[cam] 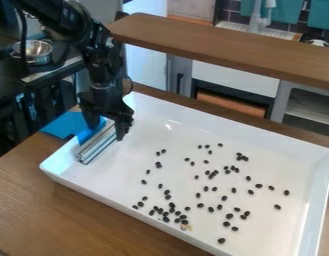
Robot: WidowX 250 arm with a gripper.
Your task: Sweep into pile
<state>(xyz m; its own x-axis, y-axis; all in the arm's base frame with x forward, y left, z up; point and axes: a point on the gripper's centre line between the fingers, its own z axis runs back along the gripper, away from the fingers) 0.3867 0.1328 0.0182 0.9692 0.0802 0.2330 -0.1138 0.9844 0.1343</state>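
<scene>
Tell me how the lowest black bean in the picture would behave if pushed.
The black bean looks small and rounded, so it would probably roll or skitter. The tray floor looks smooth and glossy, so it may slide easily too. It looks hard rather than soft, though that is a guess.

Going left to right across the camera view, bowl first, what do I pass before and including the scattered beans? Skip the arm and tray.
Bowl → flat blue sheet → metal bar → black beans
</scene>
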